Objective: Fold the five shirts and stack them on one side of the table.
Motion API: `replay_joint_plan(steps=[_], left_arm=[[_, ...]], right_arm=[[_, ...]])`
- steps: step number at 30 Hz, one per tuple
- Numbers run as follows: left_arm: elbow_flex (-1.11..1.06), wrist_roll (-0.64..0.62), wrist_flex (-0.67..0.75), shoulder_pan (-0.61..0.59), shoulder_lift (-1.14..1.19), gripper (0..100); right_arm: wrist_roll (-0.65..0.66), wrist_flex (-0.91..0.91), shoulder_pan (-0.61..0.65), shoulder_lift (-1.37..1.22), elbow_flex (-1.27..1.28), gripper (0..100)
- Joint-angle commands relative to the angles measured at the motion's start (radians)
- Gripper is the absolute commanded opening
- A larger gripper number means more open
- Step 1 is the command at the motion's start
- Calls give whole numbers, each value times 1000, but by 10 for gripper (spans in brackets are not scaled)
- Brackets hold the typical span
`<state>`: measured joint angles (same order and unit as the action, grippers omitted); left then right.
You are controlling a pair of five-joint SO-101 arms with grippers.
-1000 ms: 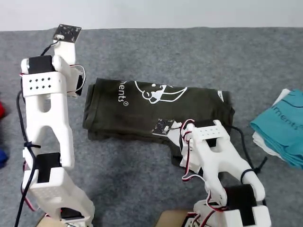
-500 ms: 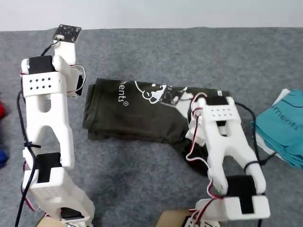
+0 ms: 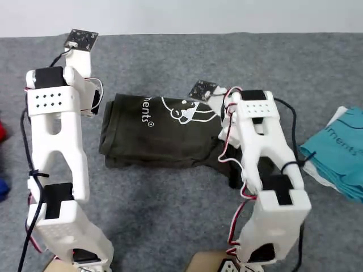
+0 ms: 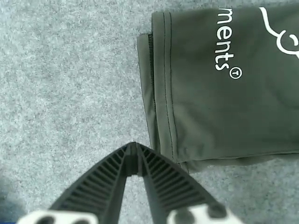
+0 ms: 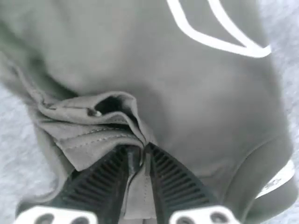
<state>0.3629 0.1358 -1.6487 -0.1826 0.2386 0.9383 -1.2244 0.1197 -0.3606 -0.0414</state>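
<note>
A dark olive shirt (image 3: 159, 133) with white print lies partly folded across the middle of the grey table. My right gripper (image 5: 140, 151) is shut on a bunched edge of the olive shirt (image 5: 154, 79) and holds that end lifted over the shirt's right part; the right arm (image 3: 258, 136) covers that end from above. My left gripper (image 4: 136, 154) is shut with nothing in it, just off the folded hem of the olive shirt (image 4: 224, 88), at the shirt's left end by the left arm (image 3: 54, 107).
A folded teal shirt (image 3: 340, 150) lies on a white one at the table's right edge. Red and blue items (image 3: 2, 158) peek in at the left edge. The grey carpet (image 3: 170, 62) lies bare behind the shirt.
My right arm has swung away from the near edge toward the back, carrying the gripped end of the olive shirt up and over its right part. The left arm has stayed still.
</note>
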Motion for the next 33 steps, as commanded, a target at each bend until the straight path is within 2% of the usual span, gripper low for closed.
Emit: replay_joint_plan(steps=[1, 10, 13, 18, 27, 30, 33], left_arm=[[-18, 3, 15, 6, -61, 3], [-64, 3, 18, 5, -61, 3], [-65, 3, 29, 8, -61, 3], [-67, 3, 32, 9, -61, 3], [-67, 3, 32, 11, -61, 3], [-67, 3, 32, 11, -61, 3], [-67, 3, 32, 11, -61, 3]], right_arm=[[9, -7, -10, -33, -138, 15], [8, -12, -10, -166, -272, 28], [3, -56, -12, -188, -284, 113], [-110, -88, -27, -194, -342, 217], [-112, -179, -79, -196, -502, 217], [-112, -265, -108, -185, -522, 201], [-109, -409, -111, -173, -555, 145]])
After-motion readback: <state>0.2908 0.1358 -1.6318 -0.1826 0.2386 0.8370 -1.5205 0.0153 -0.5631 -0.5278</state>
